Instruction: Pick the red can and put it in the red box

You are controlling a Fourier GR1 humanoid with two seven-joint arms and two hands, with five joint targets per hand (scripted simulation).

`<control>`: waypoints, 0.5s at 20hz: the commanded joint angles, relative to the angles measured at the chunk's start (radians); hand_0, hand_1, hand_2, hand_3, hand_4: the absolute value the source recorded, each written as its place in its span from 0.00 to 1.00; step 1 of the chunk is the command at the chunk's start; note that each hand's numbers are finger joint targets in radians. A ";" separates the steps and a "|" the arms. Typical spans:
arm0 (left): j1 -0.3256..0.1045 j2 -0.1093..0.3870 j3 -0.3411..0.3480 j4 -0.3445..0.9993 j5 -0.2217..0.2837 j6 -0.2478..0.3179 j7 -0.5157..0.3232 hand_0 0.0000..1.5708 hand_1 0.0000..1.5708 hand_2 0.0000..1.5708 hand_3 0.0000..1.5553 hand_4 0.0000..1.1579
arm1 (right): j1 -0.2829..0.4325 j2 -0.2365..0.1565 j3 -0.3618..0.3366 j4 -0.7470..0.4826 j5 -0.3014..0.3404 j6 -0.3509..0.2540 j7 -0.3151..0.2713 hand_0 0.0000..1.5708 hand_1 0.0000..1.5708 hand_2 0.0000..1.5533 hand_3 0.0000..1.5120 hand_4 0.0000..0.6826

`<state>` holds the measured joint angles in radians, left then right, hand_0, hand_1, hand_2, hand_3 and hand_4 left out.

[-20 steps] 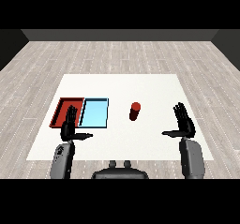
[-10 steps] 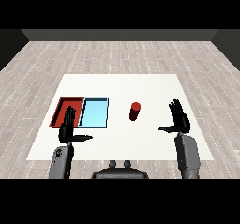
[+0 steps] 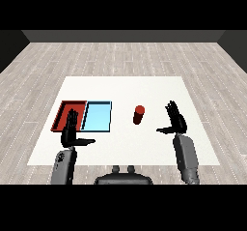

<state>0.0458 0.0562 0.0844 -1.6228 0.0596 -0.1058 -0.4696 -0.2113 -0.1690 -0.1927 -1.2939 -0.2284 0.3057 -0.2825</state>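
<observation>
Can: small red cylindrical can [image 3: 139, 115] stands upright at frame centre, untouched.
Right hand [image 3: 175, 121]: fingers spread, beside can, apart.
Left hand [image 3: 71, 131]: fingers straight, over red tray [image 3: 62, 115].
Risk: sideways approach could topple the can.

The flat white rectangular table [image 3: 123, 87] has a matt, smooth top with no sheen. Around it the floor of pale grey wooden planks [image 3: 123, 56] shows a faint grain and thin seams between boards. The small red cylindrical can [image 3: 139, 115] looks smooth and evenly coloured. The shallow red tray [image 3: 61, 113] and the shallow light blue tray [image 3: 98, 115] look like smooth, matt plastic. Both black hands, left [image 3: 70, 134] and right [image 3: 176, 121], appear matt and dark, on smooth grey forearms [image 3: 186, 157].
</observation>
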 commanded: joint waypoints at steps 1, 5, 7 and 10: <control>-0.016 0.008 -0.008 -0.041 -0.002 0.006 0.069 0.00 0.00 0.00 0.00 0.00 | -0.004 0.048 0.040 -0.010 0.018 -0.040 0.003 0.00 0.00 0.00 0.00 0.00; -0.066 0.008 0.026 0.061 0.019 -0.004 -0.013 0.00 0.00 0.00 0.00 0.00 | -0.124 0.037 0.020 0.153 0.003 -0.022 -0.013 0.00 0.00 0.00 0.00 0.00; -0.001 0.018 0.023 0.016 0.033 -0.039 -0.036 0.00 0.00 0.00 0.00 0.00 | 0.027 0.052 0.046 0.007 -0.013 0.001 -0.004 0.00 0.00 0.00 0.00 0.00; 0.021 -0.001 0.006 0.003 0.022 -0.026 -0.028 0.00 0.00 0.00 0.00 0.00 | -0.170 0.052 0.027 0.242 0.018 -0.033 -0.042 0.00 0.00 0.00 0.00 0.00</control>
<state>0.0430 0.0610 0.0914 -1.6271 0.0723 -0.1170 -0.4700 -0.2748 -0.1161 -0.1540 -1.1796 -0.2189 0.2883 -0.3126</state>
